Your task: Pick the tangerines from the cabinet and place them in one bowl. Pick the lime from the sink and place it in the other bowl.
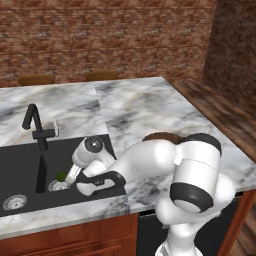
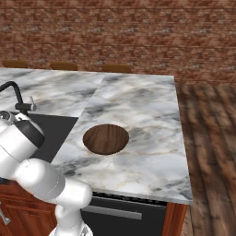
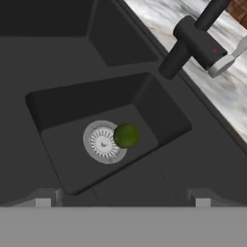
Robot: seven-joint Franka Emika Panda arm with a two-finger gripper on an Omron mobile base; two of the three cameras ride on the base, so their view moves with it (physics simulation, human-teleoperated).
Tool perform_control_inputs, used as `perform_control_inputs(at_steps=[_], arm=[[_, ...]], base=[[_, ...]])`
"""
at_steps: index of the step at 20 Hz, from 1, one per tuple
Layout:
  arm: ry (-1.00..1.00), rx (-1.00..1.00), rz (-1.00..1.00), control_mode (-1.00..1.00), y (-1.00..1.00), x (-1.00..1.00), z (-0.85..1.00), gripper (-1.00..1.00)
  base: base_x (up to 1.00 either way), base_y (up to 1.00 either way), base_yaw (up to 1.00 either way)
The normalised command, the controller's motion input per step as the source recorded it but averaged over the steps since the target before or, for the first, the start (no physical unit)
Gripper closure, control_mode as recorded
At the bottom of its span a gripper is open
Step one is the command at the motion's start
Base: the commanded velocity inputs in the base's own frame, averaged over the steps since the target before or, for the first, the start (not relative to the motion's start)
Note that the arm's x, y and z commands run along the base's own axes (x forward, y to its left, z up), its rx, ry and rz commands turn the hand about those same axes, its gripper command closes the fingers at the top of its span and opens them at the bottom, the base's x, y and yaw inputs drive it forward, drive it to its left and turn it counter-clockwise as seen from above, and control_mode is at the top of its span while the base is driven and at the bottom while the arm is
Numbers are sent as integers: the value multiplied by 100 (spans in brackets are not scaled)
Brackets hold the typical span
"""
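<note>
The lime [image 3: 126,135], small and dark green, lies on the floor of the black sink [image 3: 72,111], touching the right side of the round steel drain [image 3: 102,142]. My gripper [image 3: 123,202] hangs above it, open, with nothing between the two fingertips [image 3: 43,201]. From the left base, the arm bends down into the sink [image 1: 20,165] and the gripper [image 1: 66,179] sits right by the lime [image 1: 61,176]. The dark brown bowl [image 2: 105,138] rests on the marble counter to the right of the sink and holds nothing; the arm partly covers the bowl [image 1: 162,136] in the left base view.
An angular black faucet [image 1: 35,127] stands at the sink's back edge, close to the arm's wrist. A second drain [image 1: 14,202] lies in the left part of the basin. The marble counter [image 2: 138,101] ends at the right over wooden flooring [image 2: 212,138].
</note>
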Motion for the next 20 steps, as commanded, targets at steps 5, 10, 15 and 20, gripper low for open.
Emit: perform_control_inputs(at_steps=[5, 10, 15, 20], arm=[[0, 2, -1, -100, 19, 5, 0, -100], [5, -3, 0, -100, 7, 2, 0, -100], [13, -7, 0, -100, 18, 19, 0, -100], [15, -6, 0, -100, 9, 14, 0, -100]], base=[[0, 0, 0], [0, 0, 0], [0, 0, 0], [0, 0, 0]])
